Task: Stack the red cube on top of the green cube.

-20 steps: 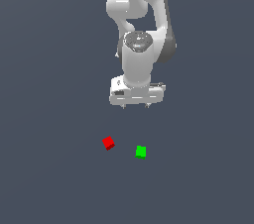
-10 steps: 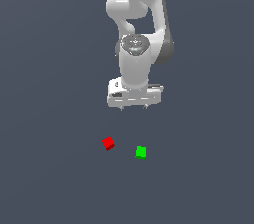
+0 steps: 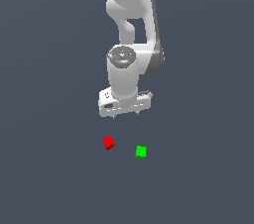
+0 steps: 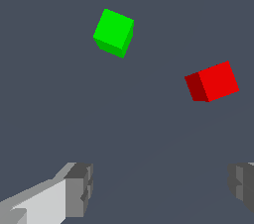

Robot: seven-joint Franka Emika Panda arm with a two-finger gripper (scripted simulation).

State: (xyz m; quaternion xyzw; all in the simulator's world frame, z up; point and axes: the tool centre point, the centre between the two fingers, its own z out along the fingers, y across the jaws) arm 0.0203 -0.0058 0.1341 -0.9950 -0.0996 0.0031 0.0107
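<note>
Since the earlier exterior frames the arm has lowered slightly: the gripper [image 3: 125, 114] now sits a little nearer the floor, while both cubes lie where they lay before.

Jaws: spread wide, holding nothing and touching nothing. In the wrist view the two grey fingertips [image 4: 79, 189] stand far apart at opposite sides of the picture, with bare floor between them. In the exterior view only short finger stubs show beneath the white gripper body.

Task objects, from the exterior view's left to its right: the red cube [image 3: 108, 143] rests on the dark grey floor [image 3: 44, 168], below the gripper and toward the left end of its body. It is plain bright red, much smaller than the gripper, and turned at an angle to the camera. The green cube [image 3: 141, 152] lies just beside it to the exterior view's right and somewhat nearer the camera, the same size, plain bright green. A clear gap separates the two; neither is stacked. The wrist view shows both cubes, red [image 4: 212, 82] and green [image 4: 114, 32], apart on the floor.

Arm pose: the white Panda arm [image 3: 131, 15] descends from the top of the frame, its wrist pointing straight down, with the gripper held level above the cubes and clear of both.
</note>
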